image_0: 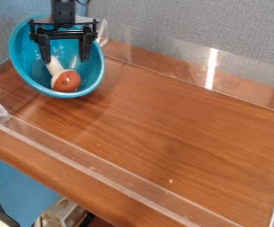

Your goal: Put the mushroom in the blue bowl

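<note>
- Mushroom [66, 81] lies inside the blue bowl [24, 66], its reddish-brown cap toward the near side and its pale stem pointing up and back.
- Release looks to be the step in hand, and by my reading it is as good as done: the mushroom sits apart from the fingers, below them in the view.
- Pincer [65, 41] hangs over the far part of the bowl, its fingers spread wide, with nothing between them that I can make out (the view is small, so fine contact is hard to judge).
- Next, the arm would do well to lift straight up, fingers kept apart, then move off over the worktop [175, 129].
- Care is called for at the rim: a sideways pull too soon could catch the bowl and drag or tip it.
- No regrasp seems needed, since the mushroom appears to rest well within the wall.
</note>
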{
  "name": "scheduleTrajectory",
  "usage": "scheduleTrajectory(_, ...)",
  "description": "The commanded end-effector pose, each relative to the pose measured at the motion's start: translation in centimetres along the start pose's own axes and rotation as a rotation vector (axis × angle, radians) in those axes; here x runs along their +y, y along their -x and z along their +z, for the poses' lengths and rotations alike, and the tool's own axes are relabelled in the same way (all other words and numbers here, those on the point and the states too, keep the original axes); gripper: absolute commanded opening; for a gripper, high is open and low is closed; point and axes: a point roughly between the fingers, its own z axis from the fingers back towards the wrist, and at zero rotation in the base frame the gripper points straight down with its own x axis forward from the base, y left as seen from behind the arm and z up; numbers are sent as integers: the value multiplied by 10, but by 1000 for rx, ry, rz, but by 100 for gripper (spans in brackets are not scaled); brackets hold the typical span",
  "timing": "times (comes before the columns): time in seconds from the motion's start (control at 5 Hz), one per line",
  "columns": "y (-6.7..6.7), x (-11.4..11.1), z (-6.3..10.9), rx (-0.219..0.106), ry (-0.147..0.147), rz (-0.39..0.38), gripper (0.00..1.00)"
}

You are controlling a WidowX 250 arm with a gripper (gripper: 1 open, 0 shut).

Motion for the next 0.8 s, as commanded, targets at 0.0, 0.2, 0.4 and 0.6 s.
scheduleTrajectory(0.0, 5, 0, 8, -39, 10, -11, 100)
scheduleTrajectory(0.2, 11, 2, 3, -41, 10, -22, 100)
scheduleTrajectory(0.4, 11, -4, -3, -43, 12, 15, 100)
scheduleTrajectory(0.6, 9, -9, -10, -40, 10, 54, 100)
